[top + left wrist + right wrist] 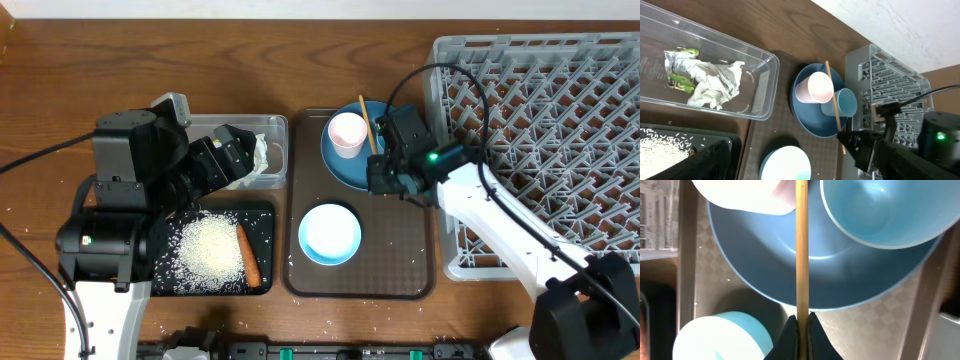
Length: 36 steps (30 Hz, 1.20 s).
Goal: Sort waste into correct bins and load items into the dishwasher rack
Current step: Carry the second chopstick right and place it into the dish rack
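My right gripper (384, 180) (802, 323) is shut on the near end of the wooden chopstick (802, 245), which lies across the dark-blue plate (345, 162) (765, 275). The pink cup (347, 133) and the light-blue cup (844, 102) (880, 210) sit on the plate. The light-blue bowl (330, 233) stands on the brown tray. My left gripper (236, 156) hangs open and empty over the clear tub (275, 125), which holds the crumpled wrapper (707, 80). Rice (212, 248) and the carrot (249, 256) lie in the black tray (262, 215). The grey rack (560, 120) is at the right.
The brown serving tray (400, 275) lies between the bins and the rack and carries the plate and bowl. Loose rice grains are scattered in the black tray near the front left. My right arm stretches across the rack's near left corner.
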Each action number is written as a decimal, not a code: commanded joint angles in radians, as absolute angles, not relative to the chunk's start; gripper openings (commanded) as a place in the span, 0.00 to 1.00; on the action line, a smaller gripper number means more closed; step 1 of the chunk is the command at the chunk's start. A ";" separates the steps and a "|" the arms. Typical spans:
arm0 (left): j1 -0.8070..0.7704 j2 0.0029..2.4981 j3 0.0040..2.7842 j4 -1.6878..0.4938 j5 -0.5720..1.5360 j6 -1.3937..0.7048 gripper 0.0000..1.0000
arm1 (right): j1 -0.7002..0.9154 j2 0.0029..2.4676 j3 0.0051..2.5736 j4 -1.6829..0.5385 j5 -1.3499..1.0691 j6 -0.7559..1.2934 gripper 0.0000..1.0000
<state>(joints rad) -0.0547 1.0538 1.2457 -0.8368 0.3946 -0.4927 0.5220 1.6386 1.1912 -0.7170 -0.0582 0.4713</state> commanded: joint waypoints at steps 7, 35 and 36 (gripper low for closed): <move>-0.051 1.051 1.264 -0.836 0.408 -0.479 0.94 | 0.502 1.614 1.375 -0.862 0.000 0.446 0.01; -0.051 1.051 1.264 -0.836 0.408 -0.479 0.94 | 0.091 1.614 1.478 -1.199 -0.007 0.132 0.01; -0.051 1.051 1.264 -0.836 0.408 -0.479 0.94 | 0.091 1.614 1.471 -1.193 -0.007 0.133 0.01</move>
